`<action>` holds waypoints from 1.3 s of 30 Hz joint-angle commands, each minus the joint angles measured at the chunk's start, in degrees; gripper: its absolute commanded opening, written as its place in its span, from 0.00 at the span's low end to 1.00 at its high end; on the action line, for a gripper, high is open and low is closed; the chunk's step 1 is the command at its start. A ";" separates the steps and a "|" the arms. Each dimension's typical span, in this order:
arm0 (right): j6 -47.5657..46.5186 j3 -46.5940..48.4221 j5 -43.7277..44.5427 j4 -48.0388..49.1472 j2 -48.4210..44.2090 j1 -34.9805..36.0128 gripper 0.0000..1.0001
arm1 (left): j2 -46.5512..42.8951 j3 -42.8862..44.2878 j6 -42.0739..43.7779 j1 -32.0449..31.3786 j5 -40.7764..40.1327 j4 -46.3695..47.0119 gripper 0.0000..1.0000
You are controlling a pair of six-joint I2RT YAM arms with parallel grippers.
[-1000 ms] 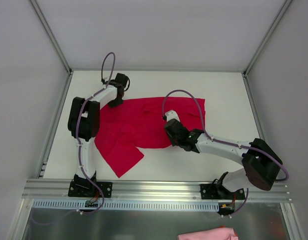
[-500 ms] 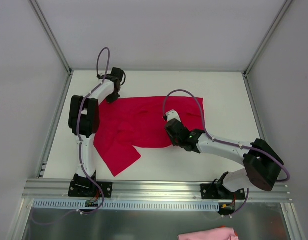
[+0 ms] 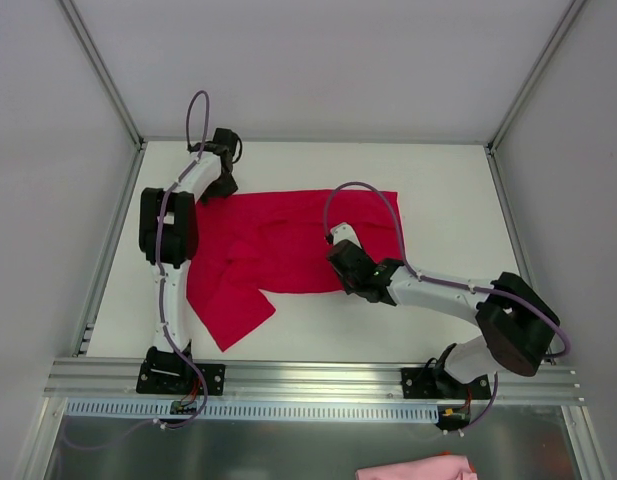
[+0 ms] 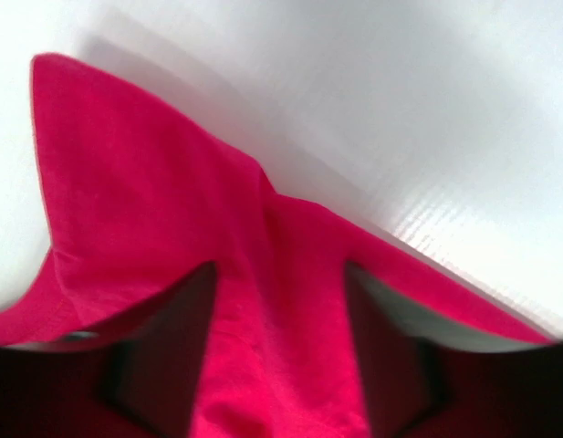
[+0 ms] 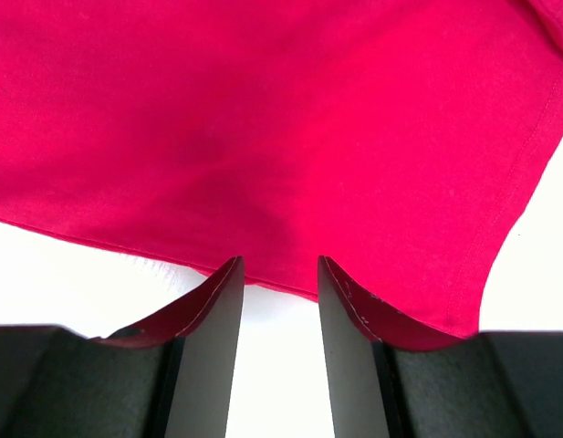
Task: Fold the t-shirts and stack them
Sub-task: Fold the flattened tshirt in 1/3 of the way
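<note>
One crimson t-shirt (image 3: 288, 240) lies spread across the white table, one flap reaching toward the front left. My left gripper (image 3: 225, 187) is at the shirt's far left corner. In the left wrist view its fingers (image 4: 279, 269) stand wide apart over a raised ridge of red cloth (image 4: 153, 210), so it is open. My right gripper (image 3: 338, 258) sits low at the shirt's front hem. Its fingers (image 5: 279, 260) are parted, with bare white table between them and the hem (image 5: 263, 119) just past the tips.
White walls and metal posts close in the table (image 3: 438, 170) on three sides. An aluminium rail (image 3: 308, 378) runs along the near edge over the arm bases. A pink cloth (image 3: 413, 468) lies below the rail at the bottom right.
The left gripper moved to the far left, dragging the shirt's corner with it, then opened. The whole shirt shifted a little left. The right gripper hardly moved.
</note>
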 commanded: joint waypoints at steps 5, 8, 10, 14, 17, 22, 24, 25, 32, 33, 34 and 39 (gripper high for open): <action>-0.02 2.03 1.89 0.56 1.16 -0.13 0.42 | -9.19 -4.01 3.45 -1.20 4.11 6.48 0.99; -0.46 3.08 1.89 0.47 1.42 -0.48 0.42 | -14.29 -5.52 3.80 -2.07 3.67 5.97 0.99; -0.72 4.05 1.45 0.12 0.99 -0.74 0.42 | -18.06 -7.10 3.36 -3.04 0.88 4.21 0.99; -0.38 4.76 1.10 -1.20 -1.29 -0.74 0.42 | -24.93 -15.95 0.65 -4.27 -2.39 5.25 0.99; 0.15 2.66 0.75 -0.41 -3.93 -0.74 0.42 | -27.57 -19.93 -1.38 -4.71 -2.65 5.08 0.99; 0.77 -0.68 0.57 0.91 -7.97 -0.74 0.42 | -27.67 -23.27 -2.61 -5.07 -5.47 5.61 0.97; 0.77 -1.74 0.13 1.61 -8.94 -0.83 0.43 | -26.79 -23.45 -2.88 -4.28 -3.55 6.22 0.95; 0.77 -2.27 0.13 2.05 -9.21 -0.74 0.43 | -26.35 -23.80 -2.88 -2.71 -2.06 6.66 0.93; 0.59 -2.80 -0.04 2.14 -10.09 -0.74 0.43 | -23.10 -24.24 -4.37 1.17 0.94 9.03 0.81; 0.68 -2.80 -0.04 2.05 -10.35 -0.74 0.43 | -22.83 -24.77 -4.63 2.13 2.16 9.73 0.78; 0.68 -2.89 -0.04 2.14 -10.44 -0.74 0.43 | -22.92 -25.21 -4.81 2.84 2.79 10.00 0.77; 0.42 -2.71 -0.22 2.40 -9.92 -0.74 0.43 | -25.63 -30.20 -4.72 6.53 4.55 12.46 0.76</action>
